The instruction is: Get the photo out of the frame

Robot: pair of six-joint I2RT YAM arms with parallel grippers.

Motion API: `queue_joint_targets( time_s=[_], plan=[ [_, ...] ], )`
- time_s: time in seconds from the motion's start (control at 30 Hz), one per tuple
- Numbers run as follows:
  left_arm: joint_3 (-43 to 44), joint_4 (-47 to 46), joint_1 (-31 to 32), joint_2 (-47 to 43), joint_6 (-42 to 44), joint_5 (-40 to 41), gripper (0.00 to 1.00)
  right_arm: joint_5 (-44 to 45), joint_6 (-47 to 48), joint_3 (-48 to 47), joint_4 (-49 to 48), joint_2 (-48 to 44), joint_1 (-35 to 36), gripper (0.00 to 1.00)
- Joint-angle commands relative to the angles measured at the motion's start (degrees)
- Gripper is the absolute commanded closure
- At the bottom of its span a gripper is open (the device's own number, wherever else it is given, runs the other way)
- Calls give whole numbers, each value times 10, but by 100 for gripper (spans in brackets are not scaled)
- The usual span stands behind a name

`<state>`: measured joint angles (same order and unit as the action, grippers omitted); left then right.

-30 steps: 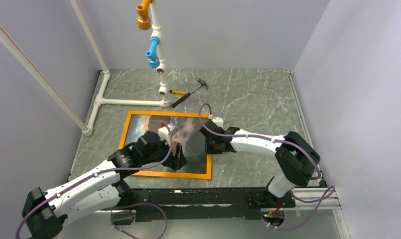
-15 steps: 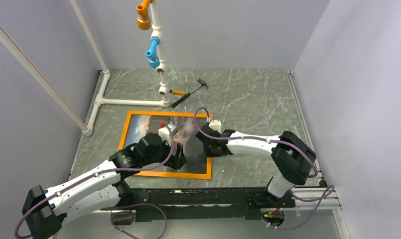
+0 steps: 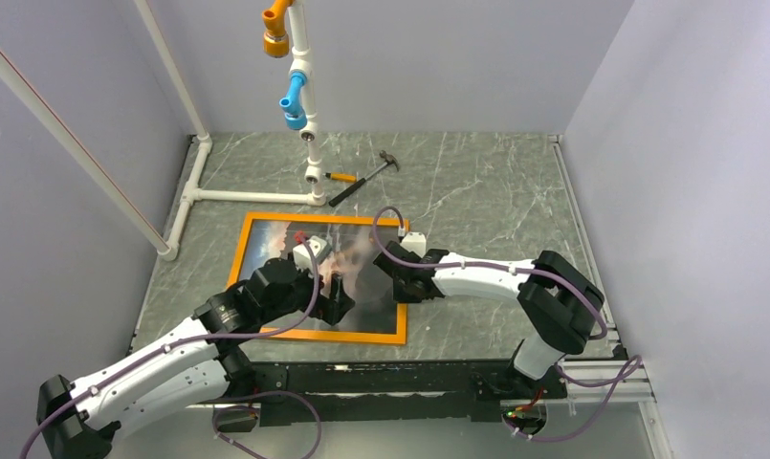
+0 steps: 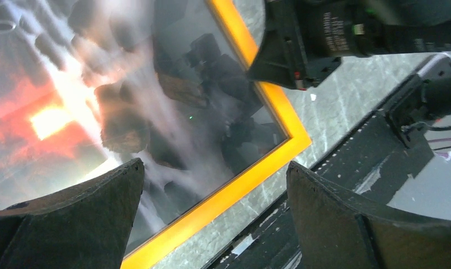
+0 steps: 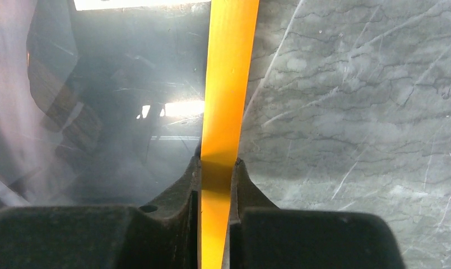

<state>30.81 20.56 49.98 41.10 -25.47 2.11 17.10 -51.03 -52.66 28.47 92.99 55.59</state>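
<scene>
Your right pincer (image 5: 216,168) clamps the thin orange frame (image 5: 228,84); left pincer (image 4: 214,171) gapes wide, partly hiding the dark glossy photo (image 4: 71,112).

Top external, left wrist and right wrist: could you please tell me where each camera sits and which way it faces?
Top external: above and behind the arms, looking down on the table, frame and photo; both arms show.
Left wrist: on the left arm, looking down through the open left tool at the frame's near right corner.
Right wrist: on the right arm, looking along the frame's right bar, which the right tool pinches.
Shared: both wrist views show that bar.
</scene>
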Motion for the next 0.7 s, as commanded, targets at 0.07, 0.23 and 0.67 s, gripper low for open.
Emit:
queue_joint_targets(
  time_s=[0.07,0.23,0.67],
  plan=[
    [16,-48,12,2,93,-107,1,-39,27,-39,40,8,-2,100],
    [83,-22,114,75,181,-92,1,-96,44,-64,71,10,-34,100],
    [76,-90,305,183,335,110,2,-382,139,-18,12,-17,-163,100]
  ],
)
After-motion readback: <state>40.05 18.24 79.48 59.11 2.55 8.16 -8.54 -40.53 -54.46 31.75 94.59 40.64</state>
